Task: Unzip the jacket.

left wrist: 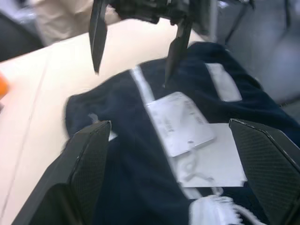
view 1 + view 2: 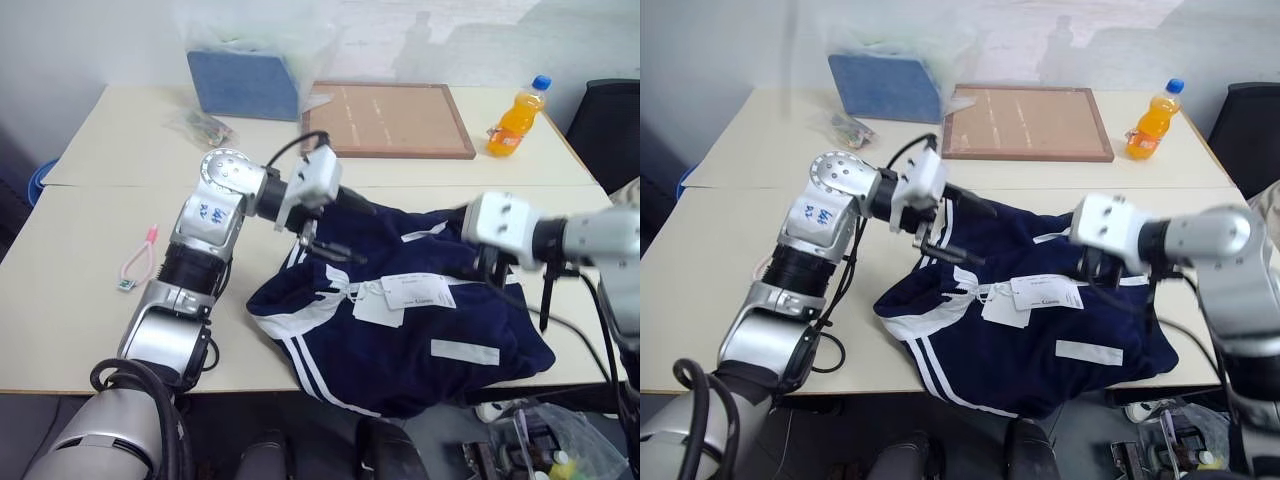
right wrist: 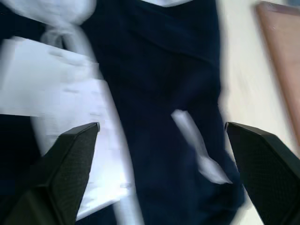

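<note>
Our left gripper (image 1: 168, 154) fills the near edge of its wrist view, fingers spread wide with nothing between them, hanging over the jacket (image 2: 400, 330). We judge it is held clear above the cloth so the fabric lies free and we can see the zipper line before choosing a grip. Our right gripper (image 3: 161, 154) is likewise spread and empty, poised above the jacket's other side; in the left wrist view its two black fingers (image 1: 97, 33) point down toward the cloth without touching it.

We find the jacket crumpled in a heap at the near edge of the table (image 2: 90, 300), between our two arms, part of it drooping over the edge. Its white stripes (image 2: 310, 370) run down the near side, and the white zipper line (image 1: 143, 86) shows along the front. Paper tags (image 2: 415, 292) lie on top, tied on with a white cord; we see dark print on them, but it is too small for us to read.

Farther back stand an orange bottle (image 2: 517, 120) with a blue cap, its label unreadable, a framed cork board (image 2: 390, 118), and a flat blue board with clear plastic over it. A pink cord (image 2: 138, 262) lies off to our left.

We cannot tell from here how far the zipper is open.
</note>
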